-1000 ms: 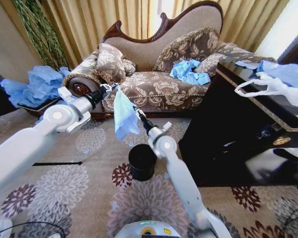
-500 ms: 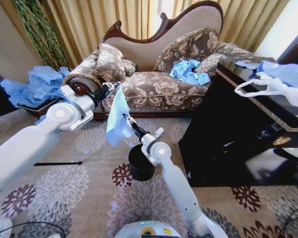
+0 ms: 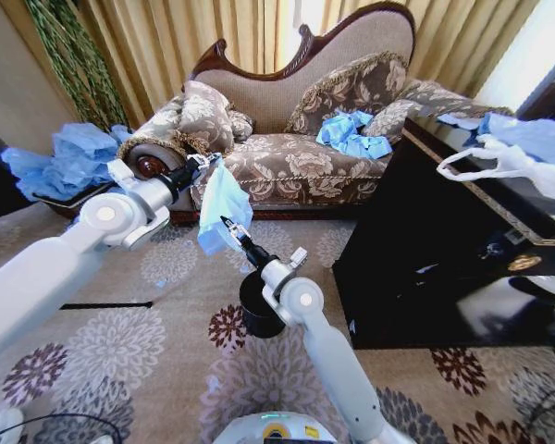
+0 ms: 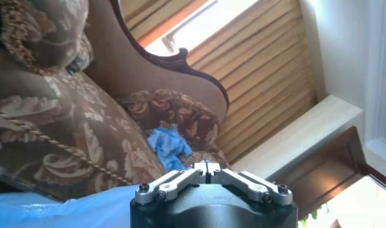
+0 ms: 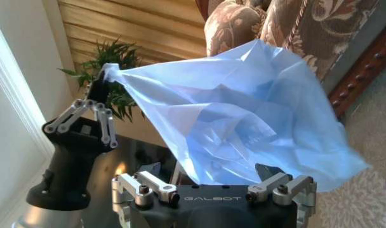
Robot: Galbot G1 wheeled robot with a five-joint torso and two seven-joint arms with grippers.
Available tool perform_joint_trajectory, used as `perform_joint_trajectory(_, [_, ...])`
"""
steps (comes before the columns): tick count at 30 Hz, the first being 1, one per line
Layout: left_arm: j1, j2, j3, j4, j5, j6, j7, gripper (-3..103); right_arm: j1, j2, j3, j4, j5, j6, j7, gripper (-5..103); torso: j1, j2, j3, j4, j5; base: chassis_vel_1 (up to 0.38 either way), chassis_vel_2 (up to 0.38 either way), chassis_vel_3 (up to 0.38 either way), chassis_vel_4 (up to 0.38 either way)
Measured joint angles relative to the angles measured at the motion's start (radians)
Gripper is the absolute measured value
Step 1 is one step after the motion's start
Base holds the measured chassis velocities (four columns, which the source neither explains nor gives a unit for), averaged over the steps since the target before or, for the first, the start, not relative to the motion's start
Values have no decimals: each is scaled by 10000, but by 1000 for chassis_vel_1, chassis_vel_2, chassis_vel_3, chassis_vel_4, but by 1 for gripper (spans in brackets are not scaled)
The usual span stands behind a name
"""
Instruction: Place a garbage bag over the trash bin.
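- Left gripper holds one thin, crinkly, translucent light blue garbage bag [image 3: 221, 205] in the air in front of the patterned brown sofa [image 3: 296, 148] — it hangs above the floral carpet [image 3: 166, 324], up and to the robot's left of the bin
- Left gripper [image 3: 203, 162] is at the bag's top corner, its jaws closed together on the plastic; in the right wrist view the same left gripper [image 5: 108, 71] pinches a drawn-out peak of the bag [image 5: 244, 123]
- Right gripper [image 3: 228, 224] sits at the bag's lower edge, jaws wide open; the right wrist view shows the film running down between its fingers [image 5: 145, 183]
- Over the last second the right gripper has swung from the bag's right side toward the left and nearer the robot, in front of the bag's lower part, and its forearm now crosses in front of the small black cylindrical trash bin [image 3: 254, 305]
- Bag has changed from a long hanging strip to a shorter, puffed shape, so its mouth seems to be spreading
- My reading: opening is under way, yet the bag is not over the bin — it must still be brought across and lowered onto the rim
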Motion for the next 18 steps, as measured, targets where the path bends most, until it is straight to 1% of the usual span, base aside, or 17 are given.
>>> perform_joint_trajectory(2, [-57, 56, 35, -131, -79, 2, 3, 0, -273, -181, 234, 123, -49, 0, -35, 99, 0, 0, 0, 0, 0, 0, 0, 0, 0])
perform_joint_trajectory(4, [-65, 156, 56, -286, -154, 41, 62, 0, -735, -527, 649, 347, -57, -6, -94, 100, 1, 0, 1, -1, 0, 0, 0, 0, 0])
perform_joint_trajectory(5, [-65, 156, 56, -286, -154, 41, 62, 0, -735, -527, 649, 347, -57, -6, -94, 100, 1, 0, 1, -1, 0, 0, 0, 0, 0])
perform_joint_trajectory(7, [19, 270, 32, -497, -191, 140, 262, 0, -1364, -1044, 1284, 649, -22, -48, -223, 100, 1, 0, 0, 0, 1, 0, 0, 0, 0])
perform_joint_trajectory(8, [19, 270, 32, -497, -191, 140, 262, 0, -1364, -1044, 1284, 649, -22, -48, -223, 100, 1, 0, 0, 0, 1, 0, 0, 0, 0])
perform_joint_trajectory(9, [52, 301, 12, -586, -206, 161, 308, 0, -1592, -1201, 1557, 726, 46, -70, -247, 100, 1, 0, 1, -2, 1, 0, 0, 0, 0])
perform_joint_trajectory(10, [109, 363, -23, -788, -255, 192, 387, 0, -2037, -1521, 2177, 803, 204, -125, -362, 100, 0, 0, 0, -3, 2, 0, 0, 0, 0])
perform_joint_trajectory(11, [134, 408, -34, -928, -291, 208, 441, 0, -2302, -1722, 2565, 799, 289, -152, -439, 100, 0, 0, 0, -2, 2, 0, 0, 0, 0])
perform_joint_trajectory(12, [134, 408, -34, -928, -291, 208, 441, 0, -2302, -1722, 2565, 799, 289, -152, -439, 100, 0, 0, 0, -2, 2, 0, 0, 0, 0])
perform_joint_trajectory(13, [151, 457, -39, -1106, -341, 234, 523, 0, -2630, -1980, 3092, 731, 425, -168, -542, 100, 0, 0, 0, -2, 2, 0, 0, 0, 0])
perform_joint_trajectory(15, [141, 521, -49, -1375, -452, 252, 585, 0, -2987, -2306, 3758, 565, 682, -175, -630, 100, 0, 0, 0, -3, 3, 0, 0, 0, 0])
perform_joint_trajectory(16, [141, 521, -49, -1375, -452, 252, 585, 0, -2987, -2306, 3758, 565, 682, -175, -630, 100, 0, 0, 0, -3, 3, 0, 0, 0, 0])
perform_joint_trajectory(18, [130, 603, -112, -1587, -563, 255, 632, 0, -3176, -2487, 4199, 379, 813, -174, -696, 100, 0, 0, 0, -4, 4, 0, 0, 0, 0])
